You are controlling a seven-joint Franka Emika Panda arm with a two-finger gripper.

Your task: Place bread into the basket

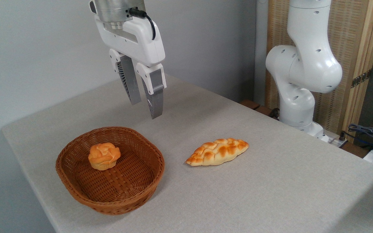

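The bread (pixel 104 156), a small round bun with a glossy orange-brown knotted top, lies inside the basket (pixel 141 184), left of its middle. The basket is an oval brown wicker one at the table's front left. My gripper (pixel 146 110) hangs in the air above and behind the basket's far right rim, well clear of the bun. Its two grey fingers (pixel 155 100) stand a little apart, open, with nothing between them.
A longer braided golden loaf (pixel 217 151) lies on the grey table (pixel 270 181) to the right of the basket. The arm's white base and lower joints (pixel 303 71) rise at the back right. Cables (pixel 367 132) lie past the table's right edge.
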